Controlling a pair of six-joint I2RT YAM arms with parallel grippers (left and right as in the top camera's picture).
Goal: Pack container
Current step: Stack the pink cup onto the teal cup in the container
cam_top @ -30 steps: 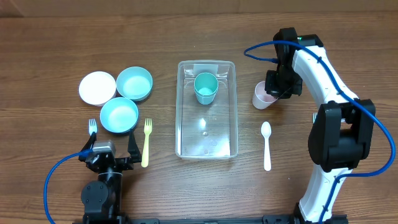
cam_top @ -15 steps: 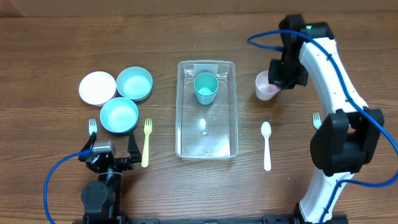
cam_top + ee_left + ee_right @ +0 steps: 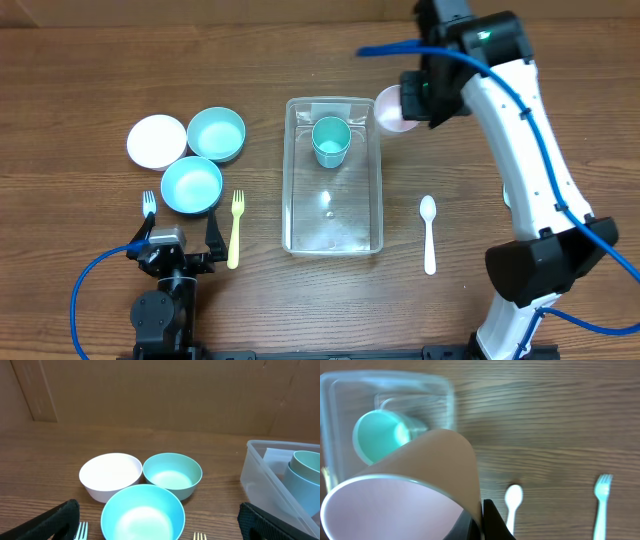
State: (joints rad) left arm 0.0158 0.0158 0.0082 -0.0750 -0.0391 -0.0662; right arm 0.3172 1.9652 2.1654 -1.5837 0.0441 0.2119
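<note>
Container: the clear plastic container (image 3: pixel 331 228) sits in the middle of the table, its long side running away from the robot, with the bowls to its left and the spoon to its right

Inside it: a teal cup (image 3: pixel 331 141) nested in a blue one stands mouth up at the far end

Right gripper: the right gripper (image 3: pixel 412 100) is clenched on the wall of a pink cup (image 3: pixel 392 109); in the wrist view one dark finger (image 3: pixel 491 521) presses against the cup's side

Pink cup: held off the table and tilted, its pale inside showing; from overhead it hangs just beside the container's far right corner, its edge overlapping the rim there

Left gripper: the left gripper (image 3: pixel 174 243) is held above the near left edge of the table, fingers (image 3: pixel 54 522) spread wide and grasping nothing

Bowls: a white bowl (image 3: pixel 157 140) and two teal bowls (image 3: pixel 216 134) (image 3: pixel 191 185) cluster left of the container, close together; whether they touch I cannot tell

Forks on the left: a yellow fork (image 3: pixel 236 229) lies between the nearer teal bowl and the container, and a white fork (image 3: pixel 149 204) lies just left of that bowl

Right side: a white spoon (image 3: pixel 428 233) lies right of the container, handle toward the robot; the right wrist view shows a pale fork (image 3: pixel 602 495) further right of the spoon
</note>
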